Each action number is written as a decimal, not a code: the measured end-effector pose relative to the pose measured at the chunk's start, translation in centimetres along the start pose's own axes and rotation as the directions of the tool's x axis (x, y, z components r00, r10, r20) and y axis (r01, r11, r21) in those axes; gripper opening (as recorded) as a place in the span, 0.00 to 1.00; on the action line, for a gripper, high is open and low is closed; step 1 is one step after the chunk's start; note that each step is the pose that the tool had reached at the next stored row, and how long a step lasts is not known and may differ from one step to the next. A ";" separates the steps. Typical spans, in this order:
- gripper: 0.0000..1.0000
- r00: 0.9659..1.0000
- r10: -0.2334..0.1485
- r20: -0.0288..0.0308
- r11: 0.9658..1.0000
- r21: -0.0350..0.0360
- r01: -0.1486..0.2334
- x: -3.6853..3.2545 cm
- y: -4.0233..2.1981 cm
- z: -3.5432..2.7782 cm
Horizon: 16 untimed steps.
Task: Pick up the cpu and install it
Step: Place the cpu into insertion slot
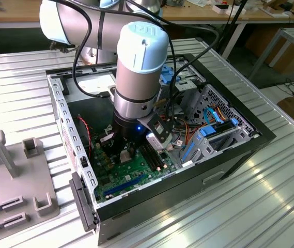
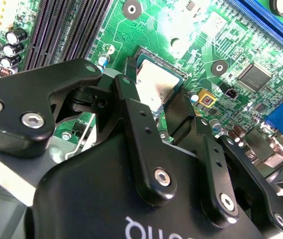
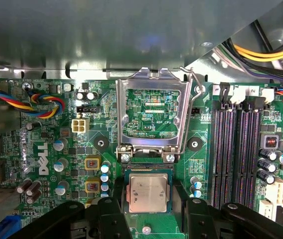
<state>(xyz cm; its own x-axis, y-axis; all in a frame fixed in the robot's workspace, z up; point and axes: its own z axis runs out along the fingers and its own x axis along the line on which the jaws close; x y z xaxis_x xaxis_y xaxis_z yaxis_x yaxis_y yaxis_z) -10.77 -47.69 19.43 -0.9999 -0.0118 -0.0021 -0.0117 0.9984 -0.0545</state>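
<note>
1. The cpu (image 3: 148,189) lies flat, silver top up, in the socket bed just beside the hinge edge of the frame (image 3: 123,117). It looks square to the bed's walls in both wrist views.
2. The pincer (image 3: 148,201) straddles the cpu from two opposite sides, close over it. Whether it grips the chip or has let go I cannot tell.
3. Done, as I judge it: the cpu is picked up and brought to its place by the frame, and it appears to sit level in the bed.
4. Not yet done: the frame stands swung open with its hollow middle over bare board, and the lever (image 3: 189,114) beside it is unlatched. The chip is not clamped down.
5. The first wrist view looks straight down and gives the frame, the lever and the memory slots (image 3: 235,149) on the frame's lever side.
6. The second wrist view looks slantwise past the pincer (image 2: 153,97). It gives the cpu (image 2: 153,85) low against the bed's dark wall, and a dark soldered chip (image 2: 254,77) well apart from it.
7. The exterior view gives the arm (image 1: 139,67) reaching down into the open case (image 1: 229,150) that holds board and frame, the case standing on the ribbed worktop (image 1: 271,196).
</note>
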 end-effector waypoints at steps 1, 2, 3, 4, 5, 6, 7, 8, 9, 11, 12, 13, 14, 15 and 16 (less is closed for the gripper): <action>0.47 1.000 0.001 0.000 1.000 0.000 -0.001 0.00 0.00 0.00; 0.47 1.000 0.002 0.000 1.000 0.000 -0.002 0.00 0.00 0.00; 0.47 1.000 0.002 0.000 1.000 0.000 -0.002 0.00 0.00 0.00; 0.47 1.000 0.003 0.000 1.000 0.000 -0.003 0.00 0.00 0.00; 0.47 1.000 0.003 0.000 1.000 0.000 -0.003 0.00 0.00 0.01; 0.47 1.000 0.003 0.000 1.000 0.000 -0.003 0.00 0.00 0.03; 0.47 1.000 0.004 0.000 1.000 0.000 -0.004 0.00 0.00 0.06; 0.47 1.000 0.004 0.000 1.000 0.000 -0.004 0.00 0.00 0.08; 0.47 1.000 0.004 0.000 1.000 0.000 -0.004 0.00 0.01 0.11; 0.47 1.000 0.004 0.000 1.000 -0.001 -0.004 0.00 0.01 0.17; 0.47 1.000 0.004 0.000 1.000 -0.001 -0.004 0.00 0.01 0.21; 0.47 1.000 0.004 0.000 1.000 -0.002 -0.004 0.00 0.01 0.26; 0.47 1.000 0.004 -0.001 1.000 -0.002 -0.004 0.00 0.01 0.32; 0.47 1.000 0.004 -0.001 1.000 -0.002 -0.004 0.00 0.01 0.35; 0.47 1.000 0.004 -0.001 1.000 -0.002 -0.004 0.00 0.02 0.36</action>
<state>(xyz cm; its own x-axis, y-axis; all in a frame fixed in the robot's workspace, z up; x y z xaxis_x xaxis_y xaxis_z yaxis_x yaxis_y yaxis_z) -10.77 -47.69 19.07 -1.0000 -0.0075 -0.0012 -0.0074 0.9986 -0.0522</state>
